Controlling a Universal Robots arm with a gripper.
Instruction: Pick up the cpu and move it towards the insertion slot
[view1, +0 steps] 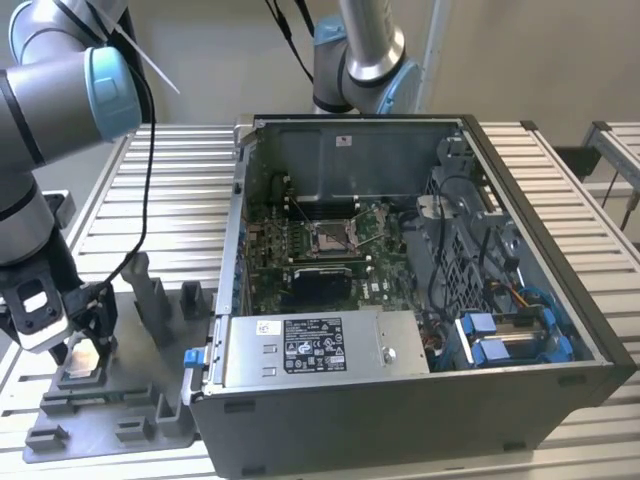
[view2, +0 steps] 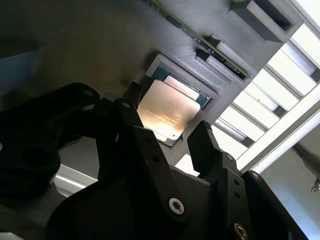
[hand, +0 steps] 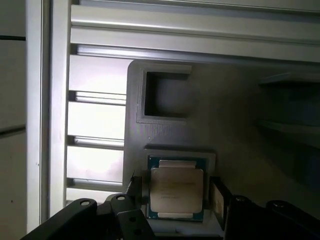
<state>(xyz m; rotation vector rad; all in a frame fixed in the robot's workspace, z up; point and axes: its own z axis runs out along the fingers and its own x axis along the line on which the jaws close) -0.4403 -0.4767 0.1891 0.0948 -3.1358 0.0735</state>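
Observation:
The cpu, a thin square chip with a pale metal top, lies in a square recess of the grey plastic tray. Both wrist views show it between my fingertips. My gripper is low over the tray and open. One finger stands on each side of the chip, with a narrow gap at each edge. In the exterior view the gripper is at the far left over the cpu. The insertion slot, a silver-framed socket, sits on the motherboard inside the open computer case, well to the exterior view's right.
The computer case has tall metal walls, a silver power-supply box at its front and blue drive brackets on the right. Upright tray blocks stand between my gripper and the case. A second arm rises behind the case.

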